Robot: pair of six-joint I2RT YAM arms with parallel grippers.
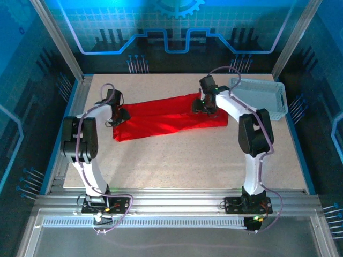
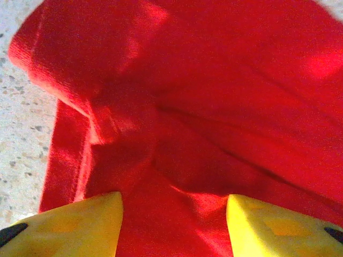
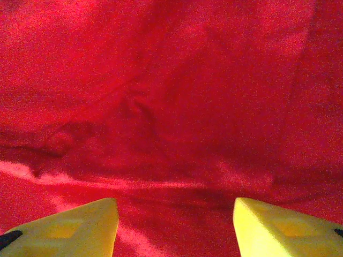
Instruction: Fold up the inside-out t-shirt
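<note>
The inside-out t-shirt point(image 1: 166, 120) lies on the table as a long red band, running from lower left to upper right. My left gripper point(image 1: 122, 115) hovers over the band's left end. In the left wrist view the cloth point(image 2: 214, 80) is bunched into folds under that gripper point(image 2: 174, 201), whose yellow fingers point(image 2: 102, 214) stand apart with only cloth below the gap. My right gripper point(image 1: 203, 107) is over the right end. Its wrist view looks down on gently creased red cloth point(image 3: 171, 80), and the gripper point(image 3: 176, 206) is open, holding nothing.
A light blue mesh basket point(image 1: 262, 96) stands at the back right, close to the shirt's right end. Bare speckled tabletop point(image 1: 182, 160) stretches in front of the shirt, and a strip of it point(image 2: 21, 123) shows left of the cloth. Metal rails border the table.
</note>
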